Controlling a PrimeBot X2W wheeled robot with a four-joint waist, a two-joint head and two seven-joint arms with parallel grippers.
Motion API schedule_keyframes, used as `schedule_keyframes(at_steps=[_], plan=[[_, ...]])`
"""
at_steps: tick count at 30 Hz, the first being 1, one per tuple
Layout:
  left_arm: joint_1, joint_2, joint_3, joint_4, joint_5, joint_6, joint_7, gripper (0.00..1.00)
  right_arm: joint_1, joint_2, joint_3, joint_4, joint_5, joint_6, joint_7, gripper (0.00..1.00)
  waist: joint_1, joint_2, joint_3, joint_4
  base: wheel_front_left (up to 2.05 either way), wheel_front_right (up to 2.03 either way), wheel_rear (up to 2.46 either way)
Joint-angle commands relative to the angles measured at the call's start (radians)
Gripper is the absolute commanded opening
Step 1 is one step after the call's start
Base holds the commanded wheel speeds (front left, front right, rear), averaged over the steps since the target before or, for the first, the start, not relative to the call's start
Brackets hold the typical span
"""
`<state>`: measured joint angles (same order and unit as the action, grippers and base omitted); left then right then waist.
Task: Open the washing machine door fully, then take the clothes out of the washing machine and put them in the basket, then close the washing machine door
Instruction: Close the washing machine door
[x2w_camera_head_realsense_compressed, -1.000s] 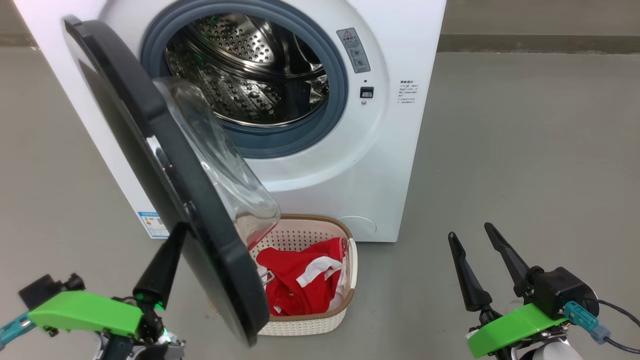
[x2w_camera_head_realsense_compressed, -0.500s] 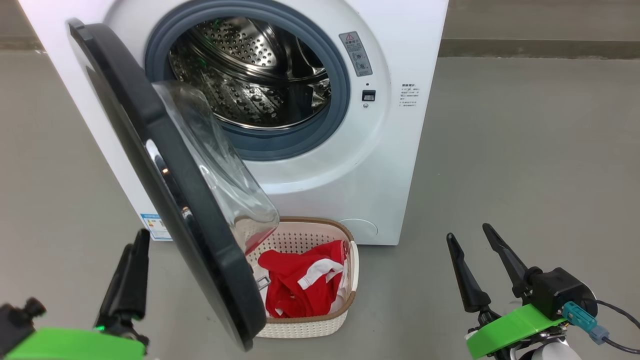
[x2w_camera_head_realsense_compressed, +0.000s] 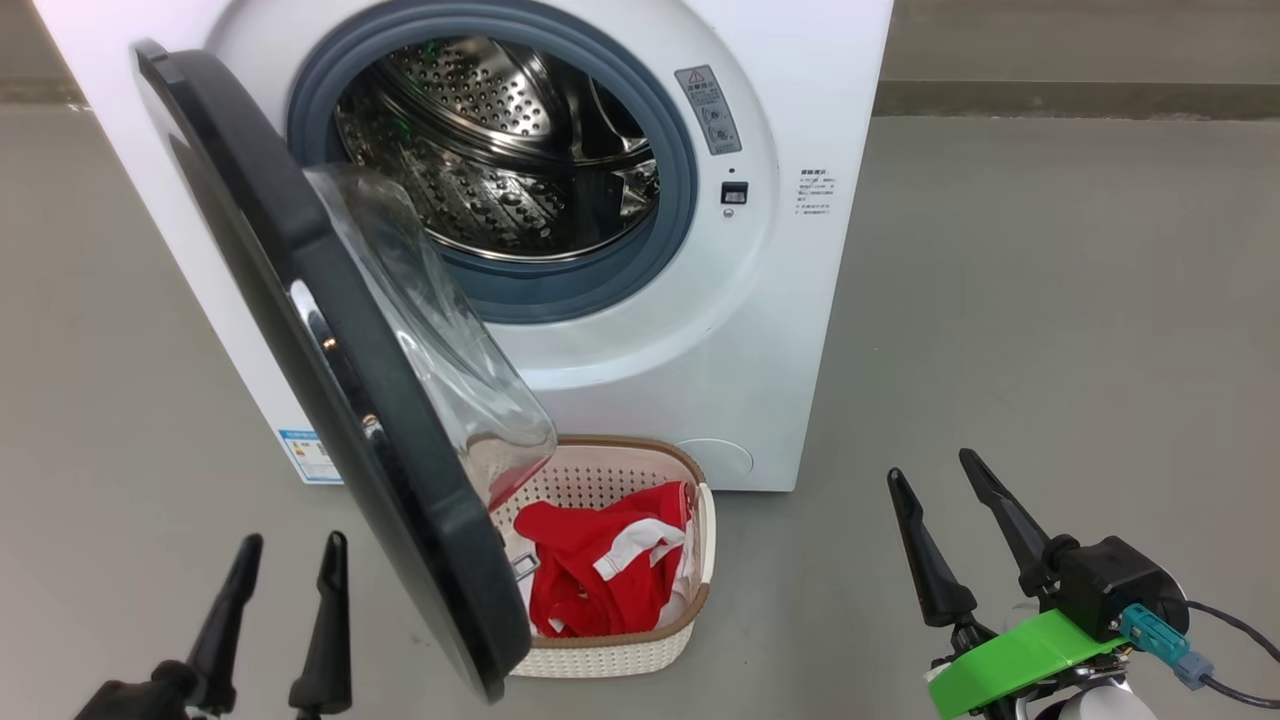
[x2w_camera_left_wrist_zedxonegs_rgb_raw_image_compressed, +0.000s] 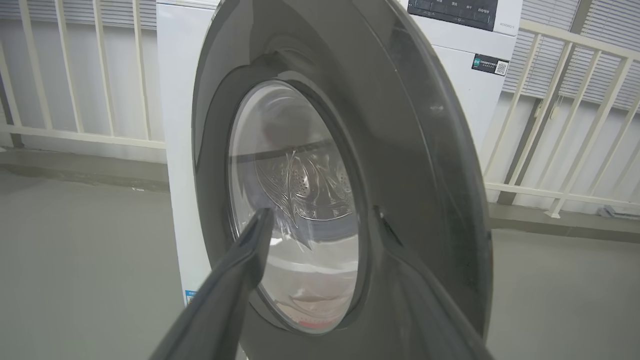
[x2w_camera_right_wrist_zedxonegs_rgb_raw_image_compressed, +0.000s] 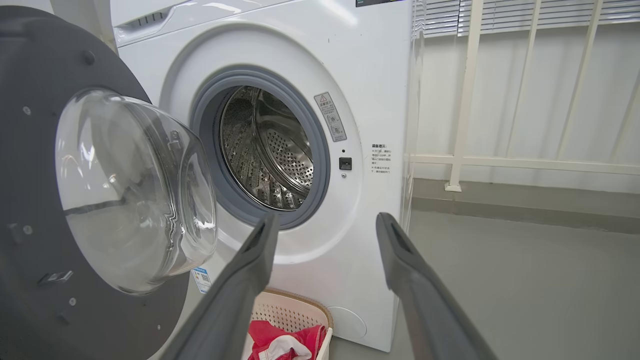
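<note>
Left gripper (x2w_camera_head_realsense_compressed: 292, 542), pinched shut by door rim a second before, had spread wide and dropped back, touching nothing; right gripper (x2w_camera_head_realsense_compressed: 930, 463) also spread, empty; washing machine door (x2w_camera_head_realsense_compressed: 400, 470) stood half swung over basket (x2w_camera_head_realsense_compressed: 610, 655); clothes (x2w_camera_head_realsense_compressed: 600, 570) lay in basket; drum (x2w_camera_head_realsense_compressed: 500, 150) looked empty; closing seemingly remained.

Bright, even light, glints on the washing machine door (x2w_camera_head_realsense_compressed: 300, 290), wrist-view edges seemingly bowed
</note>
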<state>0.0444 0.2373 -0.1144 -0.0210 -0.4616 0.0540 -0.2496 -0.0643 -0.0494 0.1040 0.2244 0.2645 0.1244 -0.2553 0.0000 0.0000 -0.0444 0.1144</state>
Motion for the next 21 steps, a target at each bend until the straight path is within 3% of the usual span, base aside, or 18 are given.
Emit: schedule_keyframes(at_steps=[1, 11, 21], plan=[[-0.021, 0.007, 0.047, -0.019, 0.032, 0.01, -0.011, 1.0, -0.027, -0.001, 0.018, -0.027, 0.01, 0.006, -0.006, 1.0, 0.0, 0.0, 0.002, 0.0, 0.0, 0.0, 0.0], [0.021, -0.081, 0.146, 0.01, 0.244, -0.048, -0.012, 1.0, -0.028, -0.001, 0.011, -0.029, 0.007, 0.006, -0.006, 1.0, 0.0, 0.0, 0.008, -0.002, 0.0, 0.0, 0.0], [0.036, -0.145, 0.208, 0.043, 0.319, -0.099, -0.012, 1.0, -0.03, -0.001, 0.01, -0.032, 0.006, 0.006, -0.006, 1.0, 0.0, 0.0, 0.01, 0.001, 0.0, 0.0, 0.0]])
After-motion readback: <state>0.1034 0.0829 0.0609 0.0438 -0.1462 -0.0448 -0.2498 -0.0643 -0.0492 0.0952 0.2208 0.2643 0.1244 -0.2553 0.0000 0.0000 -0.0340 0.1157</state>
